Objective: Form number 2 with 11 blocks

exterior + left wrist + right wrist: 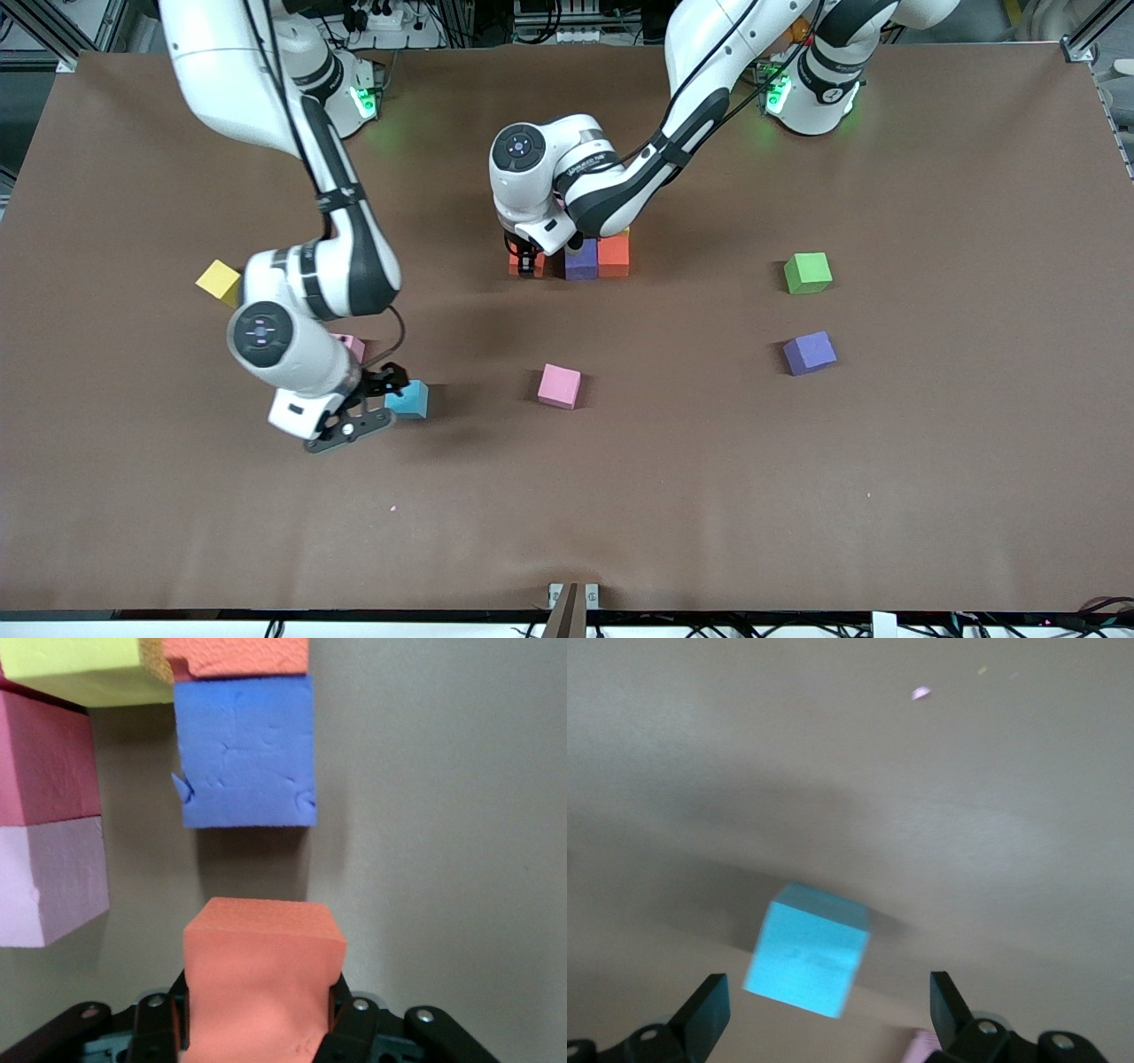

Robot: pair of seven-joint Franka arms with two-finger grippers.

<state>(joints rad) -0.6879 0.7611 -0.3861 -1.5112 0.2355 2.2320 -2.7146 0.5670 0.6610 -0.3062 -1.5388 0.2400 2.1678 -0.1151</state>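
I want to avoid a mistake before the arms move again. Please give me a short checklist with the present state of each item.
1. Left gripper shut on the orange cube: ok.
2. Orange cube lined up with the purple cube in the partial digit: ok.
3. Orange cube touching the purple one: not ok, gap remains.
4. Right gripper fingers open: ok.
5. Light blue cube between its fingers: not ok, it lies ahead.
6. Cube count: cannot tell.

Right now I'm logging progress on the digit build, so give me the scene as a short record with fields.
left gripper: shut on orange block, low at the end of the started row
started row: purple block, orange-red block
right gripper: open, by light blue block
loose blocks: pink block, yellow block, second purple block
not a part: green cube
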